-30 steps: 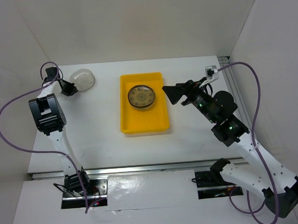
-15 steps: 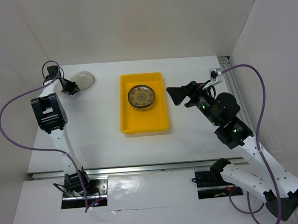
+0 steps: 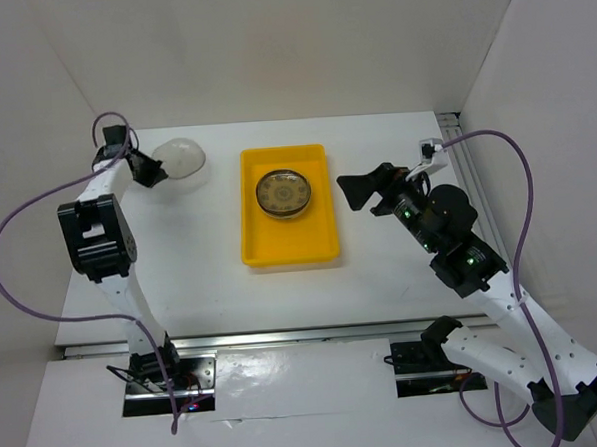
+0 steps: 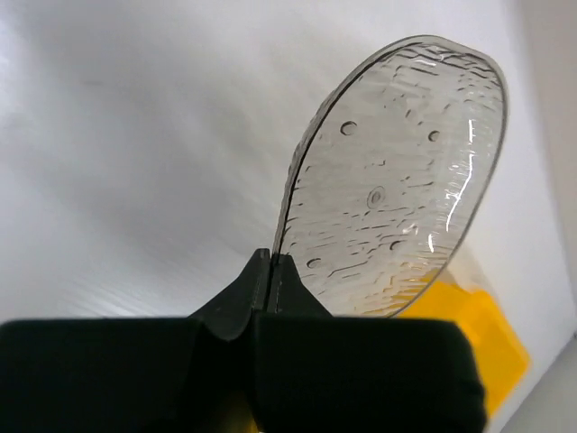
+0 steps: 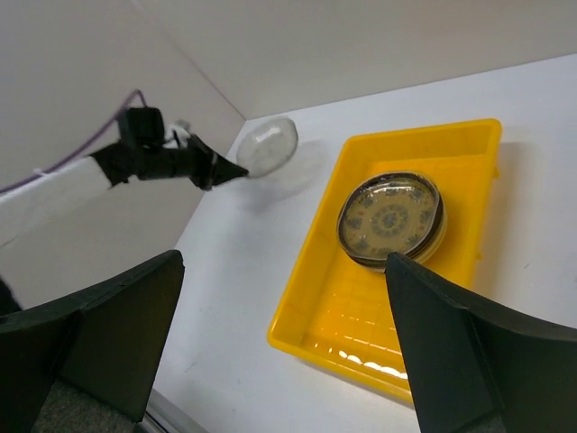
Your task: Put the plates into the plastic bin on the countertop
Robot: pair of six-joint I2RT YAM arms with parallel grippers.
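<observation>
the left gripper (image 4: pixel 270 262) is pinched tight on the rim of a clear textured round glass plate (image 4: pixel 397 171). it holds the plate tilted up on edge, clear of the white matte countertop (image 3: pixel 200 249), at the far left and well apart from the shallow bright yellow plastic bin (image 3: pixel 290 252). in the bin's far half lies a yellow-and-brown patterned round plate (image 3: pixel 284 193), possibly with others stacked beneath; the view is too coarse to count. the right gripper (image 5: pixel 284 271) hovers right of the bin, fingers spread wide and empty. the step in hand looks like carrying the glass plate. next it must travel rightward over the rim, level out, and come down low before release.
</observation>
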